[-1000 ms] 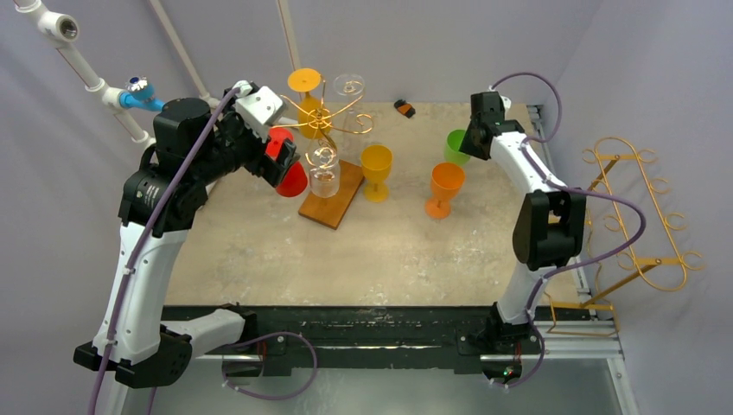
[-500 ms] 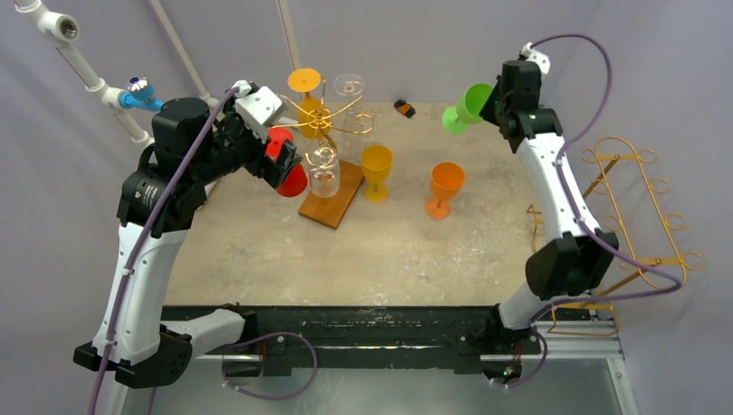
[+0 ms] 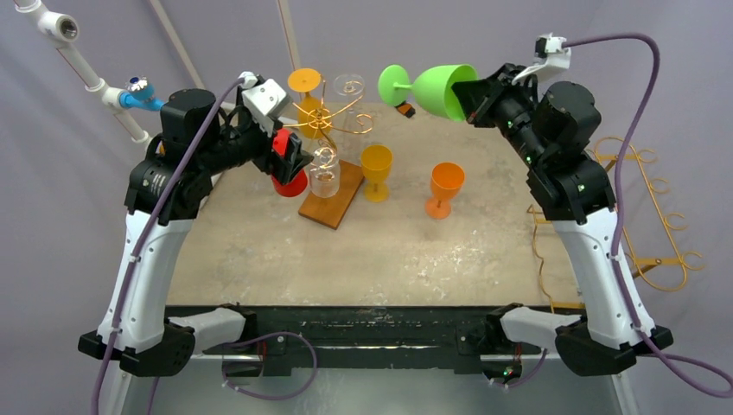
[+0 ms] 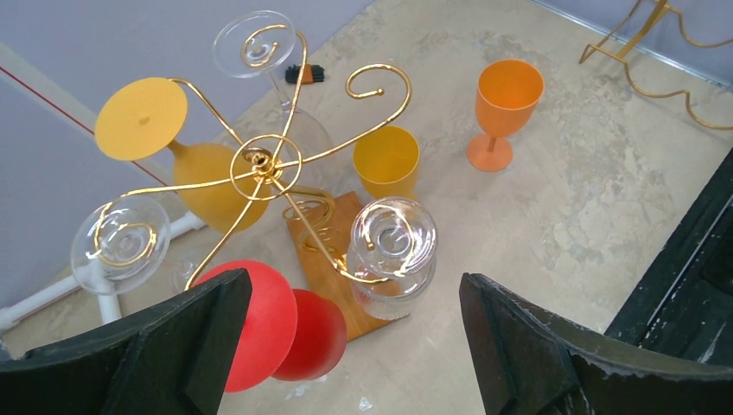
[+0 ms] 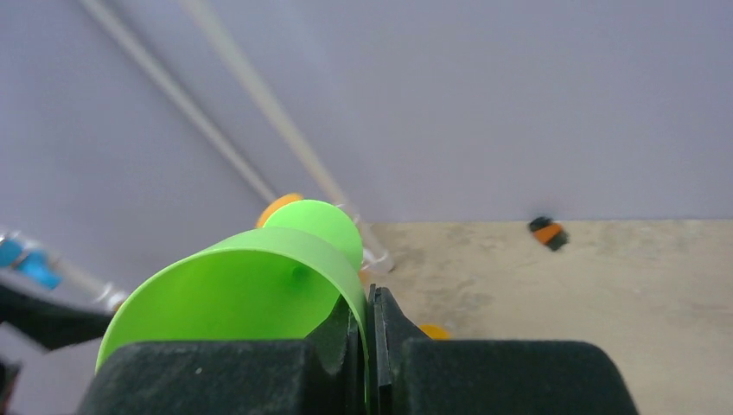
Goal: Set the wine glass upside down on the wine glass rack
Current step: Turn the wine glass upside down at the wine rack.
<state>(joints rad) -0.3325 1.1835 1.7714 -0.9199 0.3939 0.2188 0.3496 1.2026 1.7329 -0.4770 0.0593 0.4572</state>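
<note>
The green wine glass [image 3: 439,89] hangs sideways in the air over the table's far edge, its foot [image 3: 394,84] pointing left. My right gripper [image 3: 471,97] is shut on the glass's rim wall; in the right wrist view the glass [image 5: 242,294] fills the left and the gripper [image 5: 367,346] pinches its wall. The gold wire rack [image 3: 321,117] stands on a wooden base [image 3: 331,205] at the far left, with a red glass [image 4: 259,324], an orange-yellow glass [image 4: 143,117] and clear glasses [image 4: 393,246] hanging upside down. My left gripper [image 4: 354,346] is open just above the rack's near side, beside the red glass.
A yellow glass [image 3: 376,169] and an orange glass [image 3: 445,186] stand upright right of the rack. A small black-and-orange object [image 3: 404,108] lies at the far edge. A second gold wire rack [image 3: 640,216] leans off the table's right side. White piping [image 3: 86,69] runs at far left.
My right arm picked the green glass up off the table, raised it high, tipped it sideways and carried it left toward the rack. The left gripper shifted slightly right, still open.
</note>
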